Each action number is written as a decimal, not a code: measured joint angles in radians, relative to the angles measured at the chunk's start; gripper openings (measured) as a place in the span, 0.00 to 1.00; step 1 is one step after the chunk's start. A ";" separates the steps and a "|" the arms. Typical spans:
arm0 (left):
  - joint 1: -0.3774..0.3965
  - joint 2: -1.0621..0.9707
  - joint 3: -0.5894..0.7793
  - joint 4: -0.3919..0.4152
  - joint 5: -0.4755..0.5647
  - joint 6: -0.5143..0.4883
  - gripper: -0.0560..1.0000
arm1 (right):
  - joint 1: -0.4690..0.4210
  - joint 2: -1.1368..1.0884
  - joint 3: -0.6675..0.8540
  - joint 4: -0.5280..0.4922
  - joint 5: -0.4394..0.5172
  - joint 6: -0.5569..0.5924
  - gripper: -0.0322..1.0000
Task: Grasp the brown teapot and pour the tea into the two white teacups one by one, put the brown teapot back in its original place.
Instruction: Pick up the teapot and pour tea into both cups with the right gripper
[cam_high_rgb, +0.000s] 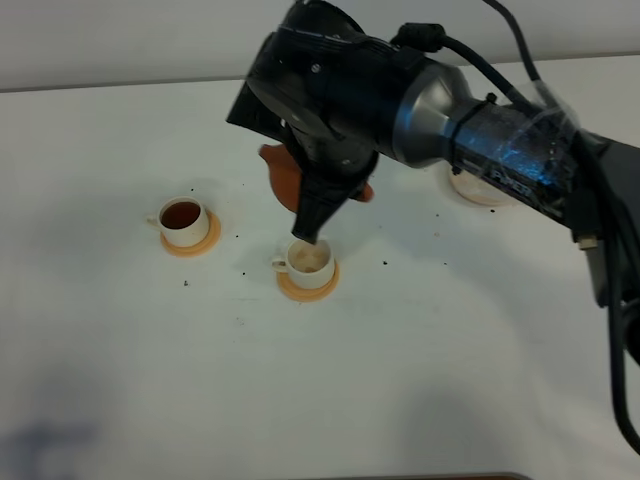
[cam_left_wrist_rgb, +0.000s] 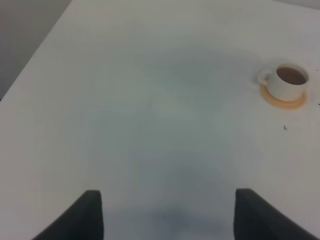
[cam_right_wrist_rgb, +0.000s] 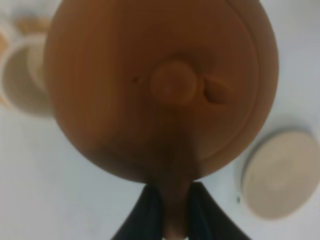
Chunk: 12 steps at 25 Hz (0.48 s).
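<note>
Brown teapot (cam_high_rgb: 278, 168).

Exterior high view: held aloft by the right gripper (cam_high_rgb: 316, 205), just above the second white teacup (cam_high_rgb: 311, 260), whose fill level cannot be told. The first teacup (cam_high_rgb: 183, 220), dark with tea, is found at nine o'clock of the second. The beige saucer (cam_high_rgb: 480, 190) is found at two o'clock, partly hidden by the arm. The lettering (cam_high_rgb: 515, 180) on the arm is blurred and possibly reads "PiPER".

Left wrist view: the left gripper (cam_left_wrist_rgb: 167, 220) is released, jaws wide over the table (cam_left_wrist_rgb: 150, 100).

Right wrist view: the claw is clenched on the loop handle (cam_right_wrist_rgb: 172, 212). The lid knob (cam_right_wrist_rgb: 172, 82) is seated.

Handling: the pour into the second cup is judged in hand. The spout is to be centred over the cup mouth, the tilt eased slowly, and the lid watched.
</note>
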 joint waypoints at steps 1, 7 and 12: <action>0.000 0.000 0.000 0.000 0.000 0.000 0.58 | 0.003 -0.011 0.031 -0.017 0.000 0.014 0.12; 0.000 0.000 0.000 0.000 0.000 0.000 0.58 | 0.042 -0.065 0.171 -0.095 -0.003 0.079 0.12; 0.000 0.000 0.000 0.000 0.000 0.000 0.58 | 0.048 -0.152 0.305 -0.116 -0.028 0.123 0.12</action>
